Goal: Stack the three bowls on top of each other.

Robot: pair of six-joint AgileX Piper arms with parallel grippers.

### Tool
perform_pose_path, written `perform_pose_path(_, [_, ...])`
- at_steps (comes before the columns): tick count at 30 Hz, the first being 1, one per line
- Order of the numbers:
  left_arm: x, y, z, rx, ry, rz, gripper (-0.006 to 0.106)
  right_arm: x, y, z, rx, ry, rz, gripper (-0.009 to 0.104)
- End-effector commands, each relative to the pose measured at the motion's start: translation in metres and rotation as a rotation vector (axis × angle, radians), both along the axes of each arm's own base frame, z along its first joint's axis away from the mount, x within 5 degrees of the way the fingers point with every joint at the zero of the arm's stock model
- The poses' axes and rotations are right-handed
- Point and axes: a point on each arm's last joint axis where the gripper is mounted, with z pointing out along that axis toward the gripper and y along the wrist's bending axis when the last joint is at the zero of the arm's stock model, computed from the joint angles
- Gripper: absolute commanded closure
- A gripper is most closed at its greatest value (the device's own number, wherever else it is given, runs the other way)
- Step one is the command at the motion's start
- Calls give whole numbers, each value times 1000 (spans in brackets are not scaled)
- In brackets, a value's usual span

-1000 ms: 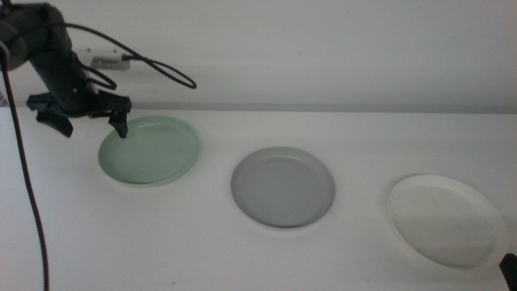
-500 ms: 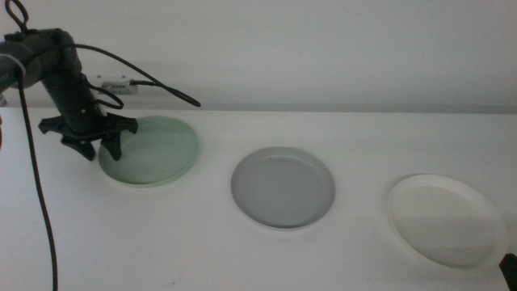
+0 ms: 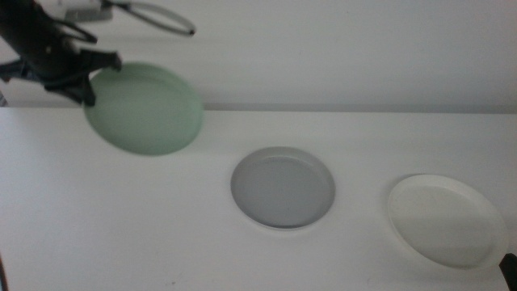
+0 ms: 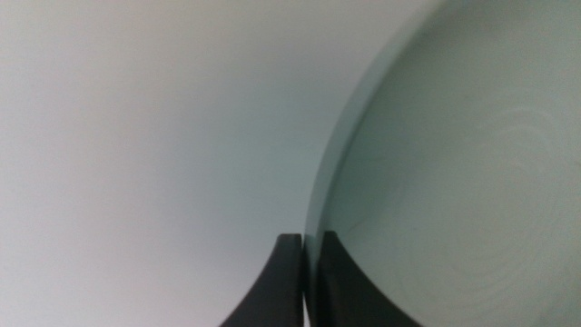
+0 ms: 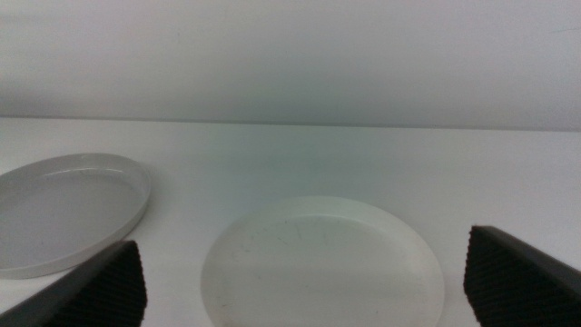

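In the middle view, your left gripper [image 3: 81, 77] holds the mint green bowl [image 3: 145, 109] by its rim, lifted and tilted above the far left of the counter [image 3: 161, 226]. The grey bowl [image 3: 283, 187] and white bowl [image 3: 446, 220] lie flat, apart.

Left wrist view: the jaws pinch the bowl's rim.

Right wrist view: your right gripper [image 5: 309, 282], jaws spread wide, faces the white bowl.

No writing is readable.

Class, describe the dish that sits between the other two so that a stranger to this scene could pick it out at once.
Start at the white table. Two dishes lie flat on it; a third, the mint green bowl, is held up in the air by the left claw. Of the two lying flat, take the grey bowl in the middle, darker than the white bowl beside it.
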Motion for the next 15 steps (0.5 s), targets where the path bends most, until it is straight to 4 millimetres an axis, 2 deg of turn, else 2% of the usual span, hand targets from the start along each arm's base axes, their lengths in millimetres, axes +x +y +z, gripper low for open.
perform_pose_path(1, [-29, -36, 21, -27, -3, -7, 102, 1, 0, -14, -14, 36, -4, 2])
perform_pose_path(4, [-45, -86, 21, -18, -17, -30, 101, 1, 0, -14, -14, 36, -4, 2])
perform_pose_path(9, [-52, -154, 2, -56, 6, -136, 101, 1, 0, -14, -14, 36, -4, 2])
perform_pose_path(12, [-48, -182, -16, -61, 0, -156, 101, 1, 0, -14, -14, 36, -4, 2])
perform_pose_path(15, [-43, -194, -32, -58, 49, -174, 101, 1, 0, -14, -14, 36, -4, 2])
